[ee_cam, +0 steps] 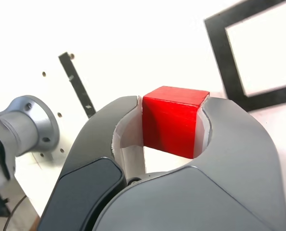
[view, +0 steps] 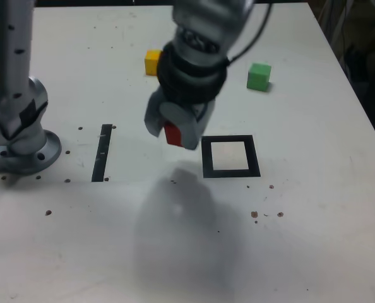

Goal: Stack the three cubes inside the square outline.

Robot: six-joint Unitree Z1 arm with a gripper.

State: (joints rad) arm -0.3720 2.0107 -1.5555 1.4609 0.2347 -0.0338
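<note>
In the exterior view, the gripper (view: 175,134) hangs above the white table (view: 314,240), pinching the red cube (view: 172,134) just to the exterior view's left of the square outline (view: 230,156). The yellow cube (view: 153,62) and green cube (view: 259,76) sit nearer the table's far edge. In the wrist view, the jaws clamp the red cube (ee_cam: 173,120) on both sides, with the square outline (ee_cam: 251,53) and a thin black strip (ee_cam: 77,84) on the table beyond.
</note>
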